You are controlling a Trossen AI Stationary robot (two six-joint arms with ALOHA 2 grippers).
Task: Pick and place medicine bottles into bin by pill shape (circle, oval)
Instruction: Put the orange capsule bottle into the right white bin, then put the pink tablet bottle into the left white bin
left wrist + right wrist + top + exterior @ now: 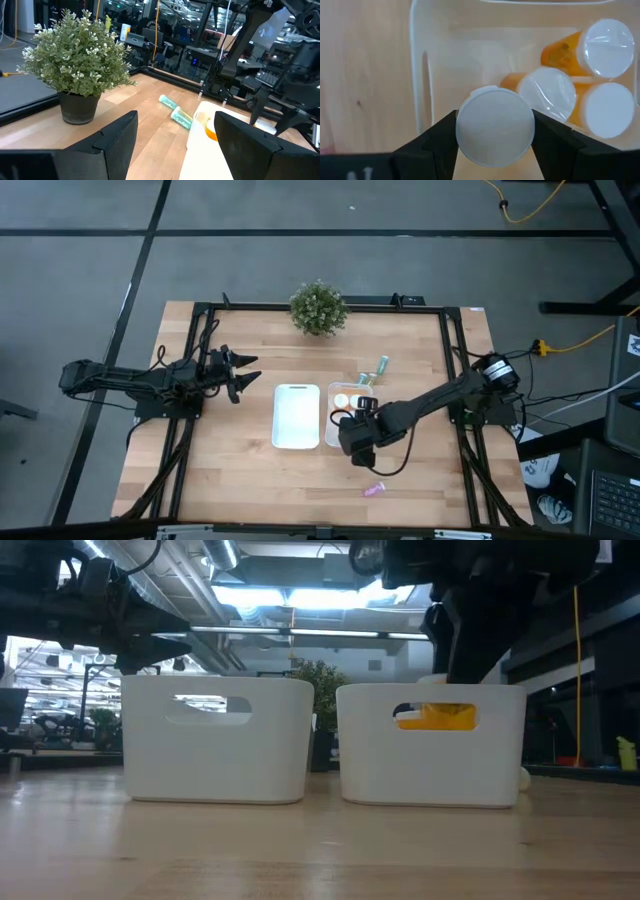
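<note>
Above the right bin [420, 75], right gripper [495, 131] fingers clamp an upright white-capped bottle [495, 125], cap toward the wrist.

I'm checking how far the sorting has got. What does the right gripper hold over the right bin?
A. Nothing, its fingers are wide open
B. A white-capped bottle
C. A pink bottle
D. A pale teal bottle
B. In the right wrist view the right gripper has its fingers closed on a white-capped bottle, above the right bin, which already holds other orange bottles with white caps.
</note>
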